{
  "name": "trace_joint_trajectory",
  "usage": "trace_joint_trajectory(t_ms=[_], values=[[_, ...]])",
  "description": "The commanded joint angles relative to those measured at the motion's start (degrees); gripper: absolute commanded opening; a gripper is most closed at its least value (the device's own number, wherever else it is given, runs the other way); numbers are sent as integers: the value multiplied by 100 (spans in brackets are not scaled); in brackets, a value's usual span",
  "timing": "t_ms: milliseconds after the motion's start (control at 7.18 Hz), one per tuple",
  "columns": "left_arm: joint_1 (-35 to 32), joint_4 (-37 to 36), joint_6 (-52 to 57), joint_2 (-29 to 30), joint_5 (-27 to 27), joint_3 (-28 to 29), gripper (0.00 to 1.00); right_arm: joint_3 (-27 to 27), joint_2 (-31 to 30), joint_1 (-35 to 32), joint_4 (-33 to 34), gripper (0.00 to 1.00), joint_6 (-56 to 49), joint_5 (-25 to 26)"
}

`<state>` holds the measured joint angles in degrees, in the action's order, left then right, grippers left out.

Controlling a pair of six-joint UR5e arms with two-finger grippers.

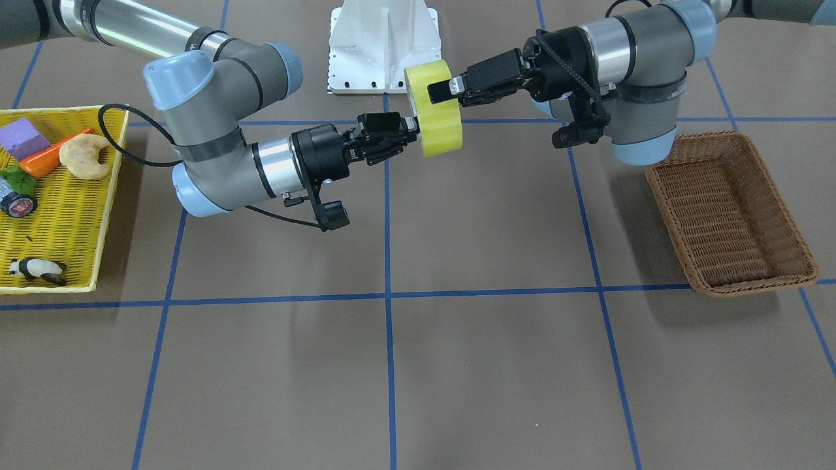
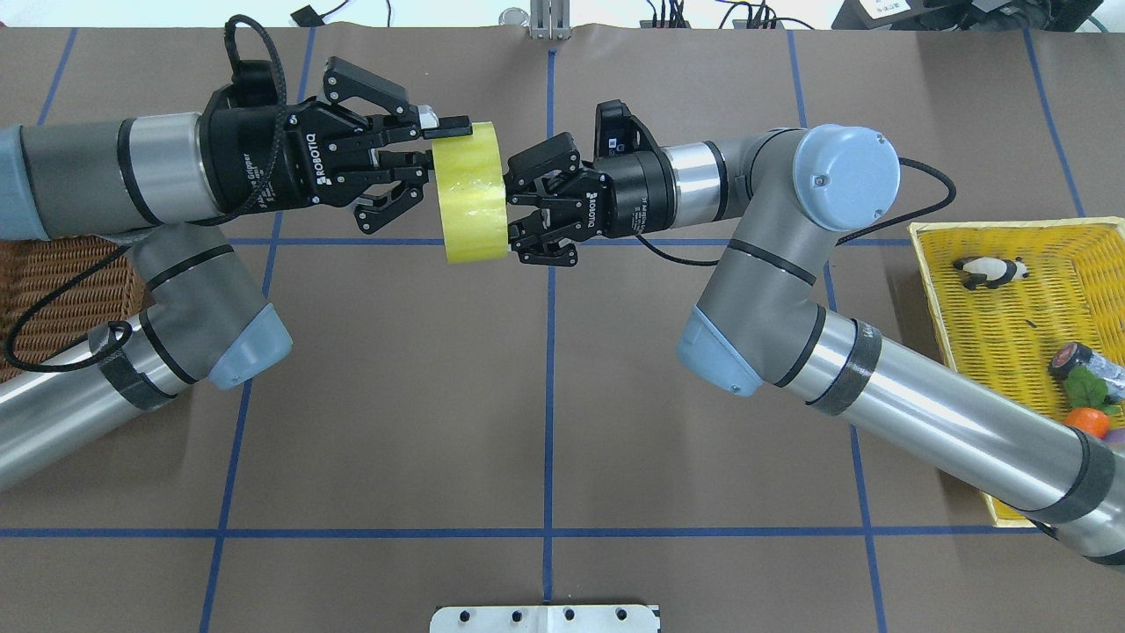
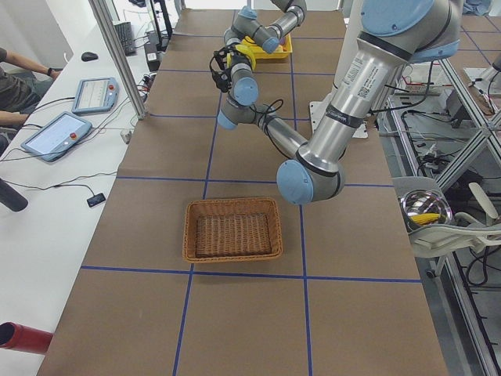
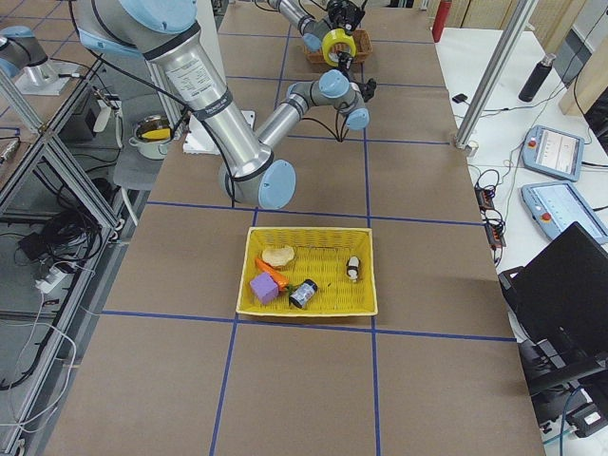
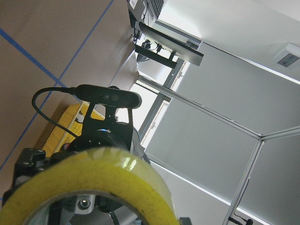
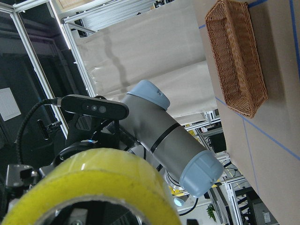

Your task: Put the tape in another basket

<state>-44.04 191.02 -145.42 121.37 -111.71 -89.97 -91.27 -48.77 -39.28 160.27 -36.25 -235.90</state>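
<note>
- The yellow plastic basket (image 1: 65, 222) is sitting at the robot's right end of the tabletop (image 1: 457, 365). It is holding a purple block (image 1: 23, 137), a toy carrot (image 1: 55, 156) with green leaves, a curved piece of pastry (image 1: 85, 155), a small jar (image 1: 16, 203) lying on its side and a panda figure (image 1: 36, 269).
- The wicker basket (image 1: 731, 209) is lying at the robot's left end, well apart from the yellow one.
- The tape (image 1: 443, 130) is in neither basket. It is hanging in the air over the middle of the tabletop, between the two arms, with its open sides facing the pincers.
- The left pincer (image 2: 439, 148) is clamping the top of the roll's wall, with one finger lying along the outside and the other going into the core.
- The right pincer (image 2: 511, 207) is letting go of the roll on the opposite side.
- The front-facing view is showing the left finger lying flat on the yellow band, while the overhead view is catching it only edge-on. In the overhead view the right fingertips are hiding behind the roll.
- Each wrist camera is looking over the roll's rim at the other arm. The right one is also catching the wicker basket, and the left one a strip of the yellow basket.
- Both side views are showing two tablets (image 3: 53, 135) on a bench, the left one with a person's forearm (image 3: 23, 66) beside them.
- "ROBOTIQ" is showing in white on both pincer bodies in the overhead view. The jar's red-and-white label is too small to read.
</note>
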Motion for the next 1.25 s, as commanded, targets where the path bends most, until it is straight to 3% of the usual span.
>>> trace_joint_trajectory(t_ms=[0, 418, 696, 1114], values=[[-16, 110, -12, -61, -9, -56, 0, -163, -88, 17, 171, 100, -14, -52], [-52, 682, -39, -404, -18, -56, 0, -593, -579, -71, 171, 100, -14, 192], [-61, 656, 415, -465, -26, -21, 0, -673, -685, -508, 171, 100, -75, 997], [-69, 577, 1924, -1043, -44, 6, 0, -673, -739, -1273, 162, 100, -1030, 2281]])
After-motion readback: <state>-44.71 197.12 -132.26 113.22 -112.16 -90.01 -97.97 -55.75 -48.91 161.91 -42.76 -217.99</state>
